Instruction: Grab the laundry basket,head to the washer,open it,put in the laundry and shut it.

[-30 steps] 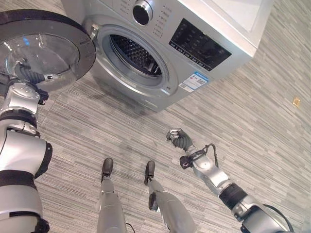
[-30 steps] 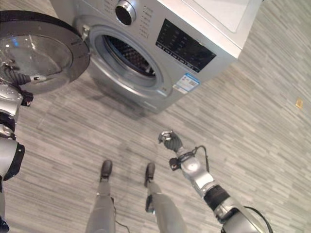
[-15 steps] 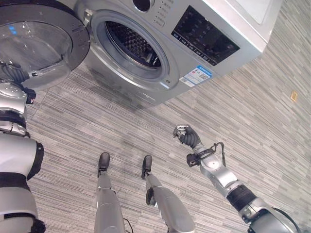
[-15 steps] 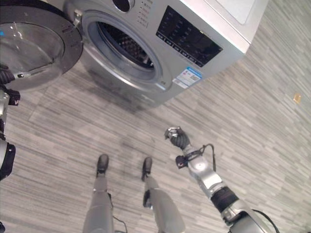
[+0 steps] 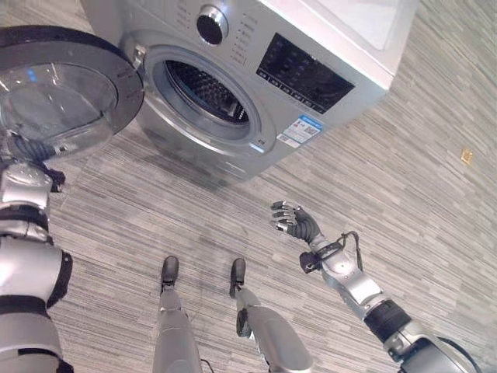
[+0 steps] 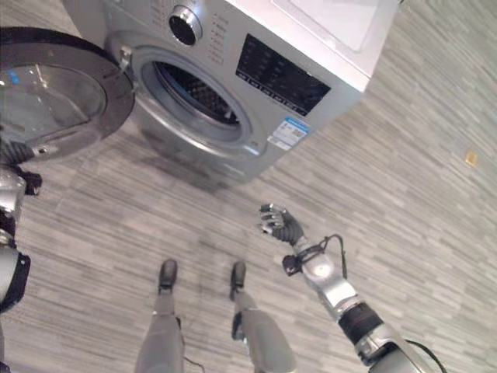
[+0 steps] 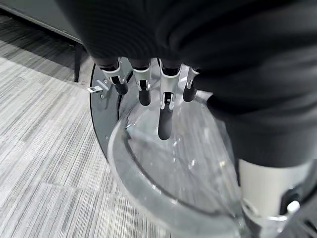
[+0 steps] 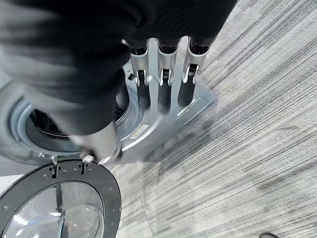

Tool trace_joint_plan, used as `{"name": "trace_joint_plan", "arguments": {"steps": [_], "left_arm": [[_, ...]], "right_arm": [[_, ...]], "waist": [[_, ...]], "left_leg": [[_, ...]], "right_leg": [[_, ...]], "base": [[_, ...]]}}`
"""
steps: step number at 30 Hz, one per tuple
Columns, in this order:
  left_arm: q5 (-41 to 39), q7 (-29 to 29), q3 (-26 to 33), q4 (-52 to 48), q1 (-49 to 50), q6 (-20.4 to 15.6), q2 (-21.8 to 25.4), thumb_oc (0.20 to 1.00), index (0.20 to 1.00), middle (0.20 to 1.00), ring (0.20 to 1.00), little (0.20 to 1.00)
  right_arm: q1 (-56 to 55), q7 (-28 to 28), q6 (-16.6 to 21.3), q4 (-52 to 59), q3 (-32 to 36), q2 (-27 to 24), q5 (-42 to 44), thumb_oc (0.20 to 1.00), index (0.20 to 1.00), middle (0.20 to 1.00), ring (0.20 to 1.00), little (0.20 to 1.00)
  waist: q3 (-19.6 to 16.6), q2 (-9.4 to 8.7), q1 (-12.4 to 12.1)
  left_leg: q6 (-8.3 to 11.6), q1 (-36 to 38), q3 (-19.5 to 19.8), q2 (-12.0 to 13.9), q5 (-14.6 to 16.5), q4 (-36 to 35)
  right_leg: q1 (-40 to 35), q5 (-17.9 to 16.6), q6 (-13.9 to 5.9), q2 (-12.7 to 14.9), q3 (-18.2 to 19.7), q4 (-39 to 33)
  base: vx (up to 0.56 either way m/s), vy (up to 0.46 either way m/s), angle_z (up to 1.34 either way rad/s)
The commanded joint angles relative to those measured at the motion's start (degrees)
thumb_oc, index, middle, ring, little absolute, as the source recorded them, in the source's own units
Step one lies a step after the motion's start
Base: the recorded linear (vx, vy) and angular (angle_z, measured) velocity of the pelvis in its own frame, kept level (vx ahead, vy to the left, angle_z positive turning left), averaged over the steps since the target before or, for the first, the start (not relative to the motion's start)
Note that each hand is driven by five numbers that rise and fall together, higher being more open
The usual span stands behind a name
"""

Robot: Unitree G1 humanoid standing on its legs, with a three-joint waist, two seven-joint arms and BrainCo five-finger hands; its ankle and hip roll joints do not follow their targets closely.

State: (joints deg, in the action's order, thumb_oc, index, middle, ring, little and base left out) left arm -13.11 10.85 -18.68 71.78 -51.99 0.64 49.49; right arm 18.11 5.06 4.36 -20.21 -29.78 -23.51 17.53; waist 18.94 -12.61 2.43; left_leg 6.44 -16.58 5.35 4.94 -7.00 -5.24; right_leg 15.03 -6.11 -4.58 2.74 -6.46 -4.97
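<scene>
Going from the washer's (image 5: 256, 85) door side across: the door (image 5: 62, 89) is hanging wide open off the hinge side of the drum opening (image 5: 203, 92), and the left hand (image 5: 27, 149) is sitting right at its lower edge. In the left wrist view the fingers (image 7: 166, 116) are reaching out straight over the clear glass bowl of the door, so I'm reading that hand as open and just resting against or near the glass, not clamped on anything. Can't tell for sure if the tips are actually touching.

The drum is looking dark and I'm not making out any clothes inside it. No basket or laundry is turning up anywhere around the washer either, so I can't say where it is.

Further over, well out in front of the washer's lower corner, the right hand (image 5: 293, 221) is hovering above the floor (image 5: 419, 179) with fingers spread loose, holding nothing.

My guess on handling: that door is stiff but the glass bowl is going to be slick, so the dark rim is the better place to push or hook. It's hinged and light, swinging easily. Laundry, whenever it's being picked up, will be soft and floppy, so a full-hand bunching grab is probably what's needed.
</scene>
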Motion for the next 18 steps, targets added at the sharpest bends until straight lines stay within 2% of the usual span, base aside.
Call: {"name": "trace_joint_plan", "arguments": {"steps": [1,2,9,10,11,12,13,14,16,18], "left_arm": [[-3.58,-2.23,4.61,-1.54,10.09,-5.85,-2.91,1.0,1.0,1.0,1.0,1.0],[-3.55,-2.19,4.82,-1.72,10.4,-5.82,-2.96,1.0,1.0,1.0,1.0,1.0],[-9.0,-8.3,11.85,-16.32,37.81,-9.02,-12.6,1.0,1.0,1.0,1.0,1.0],[-12.36,-9.75,14.96,-16.33,43.4,-9.7,-16.83,1.0,1.0,1.0,1.0,1.0],[-12.36,-9.75,14.98,-16.36,43.46,-9.7,-16.86,1.0,1.0,1.0,1.0,1.0],[-14.47,-10.94,17.54,-15.67,47.34,-10.14,-20.78,1.0,1.0,1.0,1.0,1.0],[-15.89,-11.38,18.82,-14.99,48.56,-10.18,-22.7,1.0,1.0,1.0,1.0,1.0],[-15.89,-11.39,18.83,-15.01,48.6,-10.18,-22.72,1.0,1.0,1.0,1.0,1.0],[-17.47,-12.44,21.0,-13.75,52.67,-10.7,-27.91,1.0,1.0,1.0,1.0,1.0],[-17.76,-12.75,21.22,-12.62,53.36,-10.71,-29.45,1.0,1.0,1.0,1.0,1.0]], "right_arm": [[-5.6,-1.61,-0.06,-2.81,3.36,-0.42,-3.11,1.0,1.0,1.0,1.0,1.0],[-5.68,-1.62,-0.07,-2.77,3.26,-0.51,-3.11,1.0,1.0,1.0,1.0,1.0],[-15.78,-6.3,-2.69,-4.54,10.38,-3.03,-9.74,1.0,1.0,1.0,1.0,1.0],[-17.88,-7.14,-2.88,-6.33,12.44,-2.6,-11.47,1.0,1.0,1.0,1.0,1.0],[-17.92,-7.14,-2.88,-6.31,12.42,-2.63,-11.47,1.0,1.0,1.0,1.0,1.0],[-20.14,-7.6,-2.92,-7.49,14.47,-1.79,-13.2,1.0,1.0,1.0,1.0,1.0],[-20.74,-7.5,-2.93,-8.7,15.16,-1.1,-14.27,1.0,1.0,1.0,1.0,1.0],[-20.75,-7.49,-2.92,-8.7,15.15,-1.11,-14.27,1.0,1.0,1.0,1.0,1.0],[-23.15,-6.53,-2.83,-11.34,18.58,1.45,-14.74,1.0,1.0,1.0,1.0,1.0],[-23.93,-6.18,-2.51,-12.71,19.75,2.46,-13.92,1.0,1.0,1.0,1.0,1.0]], "waist": [[-5.07,1.8,-1.39],[-5.08,1.88,-1.38],[-10.45,5.47,-2.13],[-12.11,6.29,-2.52],[-12.1,6.32,-2.5],[-13.37,6.82,-2.83],[-14.01,6.92,-3.08],[-13.98,6.94,-3.04],[-15.74,7.37,-3.45],[-16.17,7.39,-3.48]], "left_leg": [[-5.33,6.32,-2.88,-2.85,9.29,0.48],[-5.33,6.46,-2.94,-2.82,9.32,0.44],[-6.61,13.21,-4.2,-4.03,11.36,0.97],[-6.84,14.74,-3.97,-4.2,11.73,1.24],[-6.84,14.81,-3.95,-4.19,11.74,1.22],[-7.02,15.94,-3.57,-4.35,12.08,1.42],[-7.09,16.41,-3.29,-4.47,12.16,1.45],[-7.09,16.48,-3.26,-4.47,12.17,1.43],[-7.19,17.71,-2.4,-4.76,12.22,1.3],[-7.2,18.04,-2.05,-4.84,12.2,1.28]], "right_leg": [[-1.66,0.34,-5.11,3.38,2.64,1.06],[-1.76,0.36,-5.11,3.36,2.69,1.06],[-7.14,2.57,-4.67,4.43,3.22,2.45],[-8.58,3.37,-4.54,4.68,2.97,3.01],[-8.64,3.38,-4.54,4.67,2.95,3.01],[-9.96,4.08,-4.32,4.93,2.7,3.4],[-10.63,4.37,-4.21,5.03,2.49,3.55],[-10.71,4.39,-4.21,5.03,2.45,3.53],[-12.43,5.11,-3.99,5.29,1.62,3.7],[-13.04,5.28,-3.9,5.39,1.47,3.74]], "base": [[0.05,0.08,-0.13],[0.06,0.067,-0.26],[0.09,0.052,-0.16],[0.09,0.02,-0.13],[0.11,0.015,-0.14],[0.07,-0.007,-0.08],[0.07,-0.008,0.02],[0.03,-0.025,0.08],[0.04,-0.026,0.12],[0.02,-0.023,0.12]]}}
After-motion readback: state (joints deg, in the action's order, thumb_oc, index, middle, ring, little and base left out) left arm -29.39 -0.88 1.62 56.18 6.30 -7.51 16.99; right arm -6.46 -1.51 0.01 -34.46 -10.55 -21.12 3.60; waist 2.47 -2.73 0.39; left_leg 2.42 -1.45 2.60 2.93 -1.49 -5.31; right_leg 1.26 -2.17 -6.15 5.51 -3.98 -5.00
